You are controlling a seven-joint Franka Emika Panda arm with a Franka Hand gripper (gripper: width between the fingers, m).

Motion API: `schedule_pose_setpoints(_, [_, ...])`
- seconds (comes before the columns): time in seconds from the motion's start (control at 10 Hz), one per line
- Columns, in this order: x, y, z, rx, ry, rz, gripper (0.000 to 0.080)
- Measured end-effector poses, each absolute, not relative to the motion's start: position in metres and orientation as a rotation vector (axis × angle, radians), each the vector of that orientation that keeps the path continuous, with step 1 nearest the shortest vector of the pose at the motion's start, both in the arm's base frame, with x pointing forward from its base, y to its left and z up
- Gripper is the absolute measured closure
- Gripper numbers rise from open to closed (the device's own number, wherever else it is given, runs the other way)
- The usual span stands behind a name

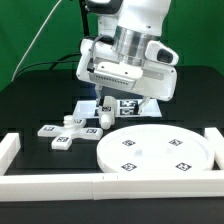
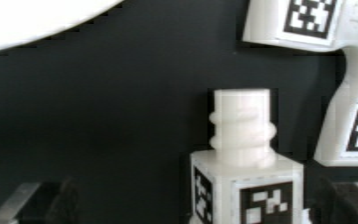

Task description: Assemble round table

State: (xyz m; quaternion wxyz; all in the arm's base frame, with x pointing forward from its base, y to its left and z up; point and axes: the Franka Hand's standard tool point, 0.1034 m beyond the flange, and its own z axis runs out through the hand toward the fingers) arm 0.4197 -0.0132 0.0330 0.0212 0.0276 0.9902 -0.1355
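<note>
Gripper (image 2: 190, 205) spread wide: dark fingers (image 2: 34, 203) sit blurred at either side of wrist view, nothing pinched. Leg (image 2: 243, 150) lies on black table (image 1: 35, 100) betw. them, ribbed peg end pointing away from cam, tag on its body. Can't tell if pads touch it. Ext. view: arm (image 1: 125, 45) hangs over marker board (image 1: 127, 104). Disc top (image 1: 155, 150) flat on table, toward ext. view's right, just beside front rail (image 1: 60, 185). Cross base (image 1: 62, 134) on ext. view's left of disc, apart from it.
</note>
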Motion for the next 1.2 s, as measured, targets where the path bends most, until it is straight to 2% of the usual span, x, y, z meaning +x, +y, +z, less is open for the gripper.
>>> schedule_pose_setpoints(0.2, [0.41, -0.018, 0.033, 0.06, 3.042, -0.467, 0.015])
schedule_pose_setpoints(0.5, [0.395, -0.013, 0.015, 0.159, 3.005, -0.522, 0.015])
schedule_pose_setpoints(1.0, [0.399, -0.018, 0.01, 0.142, 3.021, -0.513, 0.015])
schedule_pose_setpoints(1.2, [0.399, -0.017, 0.01, 0.14, 3.022, -0.513, 0.0175])
